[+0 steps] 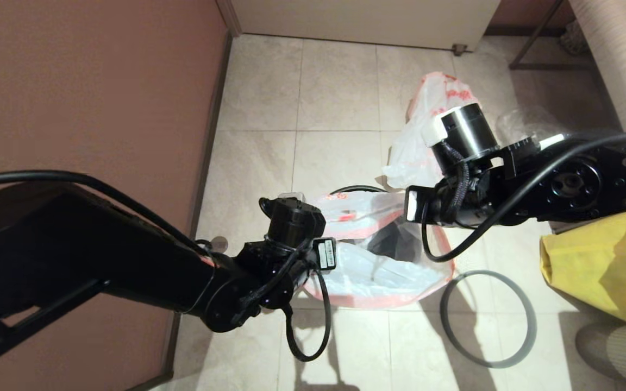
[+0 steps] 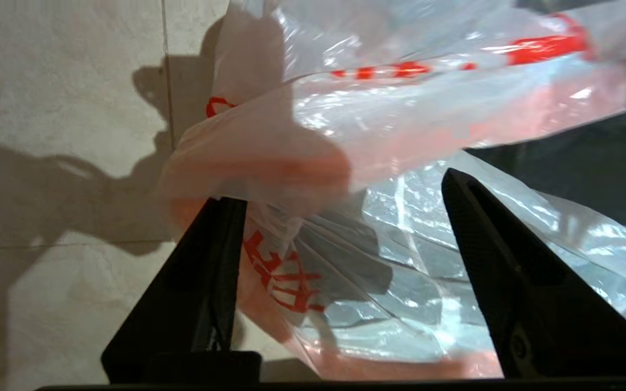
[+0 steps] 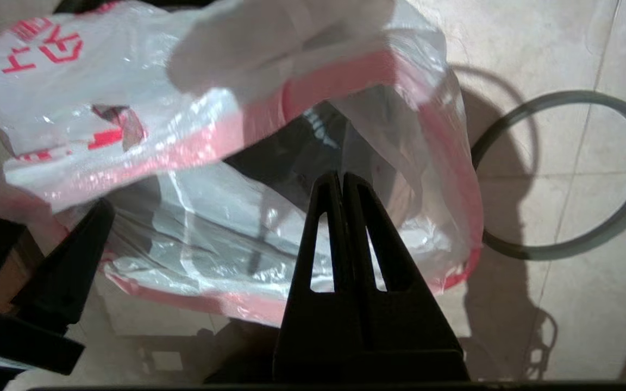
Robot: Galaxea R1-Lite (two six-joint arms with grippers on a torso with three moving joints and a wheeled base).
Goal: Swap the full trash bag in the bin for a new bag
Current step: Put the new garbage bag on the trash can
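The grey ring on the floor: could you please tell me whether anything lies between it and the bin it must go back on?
Nothing visible does: bare tile separates the grey ring from the bin, already draped with the new bag.

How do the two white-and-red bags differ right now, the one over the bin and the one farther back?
The new bag is spread open over the bin, its mouth gaping; the full trash bag stands bunched on the floor behind. The new bag has a pink-red band along its edge; the full trash bag shows red-orange print near its top. Both are thin, white and translucent.
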